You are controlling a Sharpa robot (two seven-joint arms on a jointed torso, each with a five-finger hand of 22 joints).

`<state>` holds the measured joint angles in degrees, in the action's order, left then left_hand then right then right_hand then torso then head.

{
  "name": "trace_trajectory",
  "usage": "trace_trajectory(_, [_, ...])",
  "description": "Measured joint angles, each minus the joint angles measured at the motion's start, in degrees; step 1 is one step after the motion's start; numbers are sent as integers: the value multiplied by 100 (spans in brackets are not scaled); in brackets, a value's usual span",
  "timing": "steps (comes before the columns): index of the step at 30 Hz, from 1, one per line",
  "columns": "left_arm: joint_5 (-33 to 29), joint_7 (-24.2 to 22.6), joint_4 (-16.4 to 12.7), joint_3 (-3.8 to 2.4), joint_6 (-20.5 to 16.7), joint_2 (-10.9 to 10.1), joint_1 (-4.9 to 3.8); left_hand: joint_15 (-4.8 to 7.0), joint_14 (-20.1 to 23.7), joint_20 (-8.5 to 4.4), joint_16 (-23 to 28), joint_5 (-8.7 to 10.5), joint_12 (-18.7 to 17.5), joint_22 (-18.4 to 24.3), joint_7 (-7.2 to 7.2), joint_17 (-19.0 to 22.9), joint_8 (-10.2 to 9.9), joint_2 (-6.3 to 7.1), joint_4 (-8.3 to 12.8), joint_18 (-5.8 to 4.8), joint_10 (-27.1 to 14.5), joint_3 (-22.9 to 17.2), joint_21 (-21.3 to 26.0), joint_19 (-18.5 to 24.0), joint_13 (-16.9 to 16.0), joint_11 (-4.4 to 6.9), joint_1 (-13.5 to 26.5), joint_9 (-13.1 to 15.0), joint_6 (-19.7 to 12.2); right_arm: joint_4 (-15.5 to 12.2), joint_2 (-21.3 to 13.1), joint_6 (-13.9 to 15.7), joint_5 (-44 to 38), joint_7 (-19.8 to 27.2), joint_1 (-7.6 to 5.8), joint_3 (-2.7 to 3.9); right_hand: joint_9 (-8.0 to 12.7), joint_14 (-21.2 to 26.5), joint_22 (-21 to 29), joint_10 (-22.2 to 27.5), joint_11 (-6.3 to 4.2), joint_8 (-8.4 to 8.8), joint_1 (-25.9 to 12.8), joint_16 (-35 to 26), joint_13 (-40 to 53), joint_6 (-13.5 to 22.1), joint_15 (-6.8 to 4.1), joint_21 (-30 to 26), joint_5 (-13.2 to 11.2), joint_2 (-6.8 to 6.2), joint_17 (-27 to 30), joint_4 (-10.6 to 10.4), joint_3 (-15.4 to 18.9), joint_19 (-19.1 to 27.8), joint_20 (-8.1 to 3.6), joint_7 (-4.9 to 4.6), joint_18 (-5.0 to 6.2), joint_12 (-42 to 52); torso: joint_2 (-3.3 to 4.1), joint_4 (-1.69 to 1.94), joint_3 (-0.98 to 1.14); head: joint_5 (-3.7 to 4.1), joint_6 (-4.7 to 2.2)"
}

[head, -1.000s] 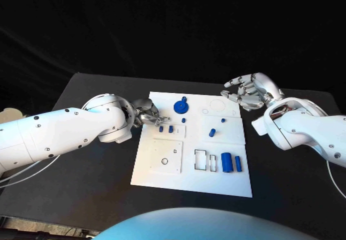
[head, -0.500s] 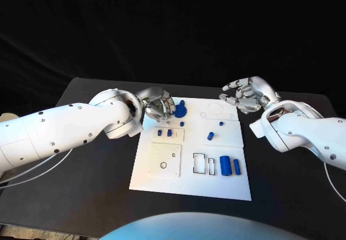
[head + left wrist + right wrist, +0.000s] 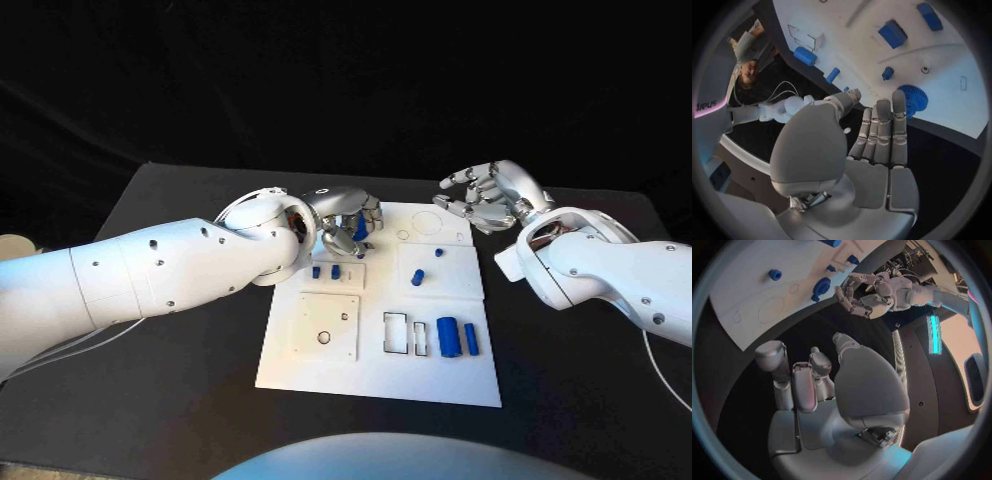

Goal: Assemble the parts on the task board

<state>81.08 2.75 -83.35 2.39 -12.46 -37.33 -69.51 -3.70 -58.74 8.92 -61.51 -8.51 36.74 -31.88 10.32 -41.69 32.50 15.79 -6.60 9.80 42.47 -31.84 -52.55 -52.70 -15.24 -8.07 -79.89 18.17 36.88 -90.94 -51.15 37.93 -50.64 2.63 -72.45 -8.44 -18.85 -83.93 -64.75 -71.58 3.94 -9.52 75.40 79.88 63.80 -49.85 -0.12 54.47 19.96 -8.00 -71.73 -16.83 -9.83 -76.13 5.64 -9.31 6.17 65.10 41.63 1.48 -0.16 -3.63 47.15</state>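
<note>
The white task board (image 3: 433, 375) lies in the middle of the black table. My left hand (image 3: 343, 222) hovers over the board's far left corner, above the blue gear (image 3: 361, 229), which it partly hides. In the left wrist view that hand (image 3: 879, 135) holds nothing, and its straight fingers end just short of the gear (image 3: 912, 99). My right hand (image 3: 483, 198) hangs empty with loosely bent fingers over the board's far right corner. Two blue pegs (image 3: 326, 271) stand in a plate, a small blue piece (image 3: 418, 277) sits mid-board, and two blue cylinders (image 3: 457, 335) lie near the right edge.
A raised square plate (image 3: 330, 326) with a small hole sits at the board's near left. Two empty rectangular slots (image 3: 407, 333) lie beside the cylinders. Bare black table (image 3: 188, 380) runs along both sides of the board.
My left hand has swung from the board's left edge further in over the blue gear, its fingers now straighter. The right hand has barely moved.
</note>
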Motion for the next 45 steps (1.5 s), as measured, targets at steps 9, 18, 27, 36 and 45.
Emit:
trace_trajectory(9, [578,84,112,17,307,122,2,-32,32,32,-668,0,-83,-163,32,212,-146,-41,-219,0,-13,404,-215,-34,329,-2,-161,-249,279,9,-3,0,-78,0,4,0,0,0,0,0,0,0,0,0,0,0,0,0,23,0,0,0,0,0,0,0,0,0,23,-14,-3,-4,-13])
trace_trajectory(18, [779,196,201,18,713,214,12,-41,41,51,-925,0,-161,-261,73,391,-290,-63,-244,-1,181,423,-349,-14,500,-11,-298,-397,486,11,14,1,-145,0,4,0,0,0,0,0,0,0,0,0,1,0,0,0,23,0,0,0,0,0,0,0,0,0,25,-11,-9,-6,5])
trace_trajectory(27, [877,305,321,18,949,271,19,-37,37,51,-1156,0,-234,-370,93,427,-413,-72,-257,-1,325,228,-495,-14,623,-12,-397,-499,645,11,15,2,-172,1,4,0,0,0,0,0,0,0,0,0,1,0,0,0,22,0,-5,0,0,0,0,0,0,0,24,-16,-5,-10,11])
trace_trajectory(36, [896,348,410,8,1024,333,14,-13,-136,51,-1355,0,-314,-481,102,353,-480,-75,-204,41,458,-32,-665,-14,706,20,-450,-571,738,7,14,3,-179,1,5,0,0,0,-4,-1,1,0,0,0,1,0,0,0,22,0,-5,0,0,0,0,0,0,0,24,-20,2,-8,10])
trace_trajectory(45, [890,364,435,3,1034,341,12,24,-416,37,-1595,0,-330,-601,48,138,-510,-98,-116,41,725,-271,-858,-27,760,61,-473,-608,916,2,8,3,-183,1,5,0,0,0,-6,-1,1,0,0,0,1,0,0,0,22,0,-5,0,0,0,0,0,0,0,24,-20,4,-1,22])
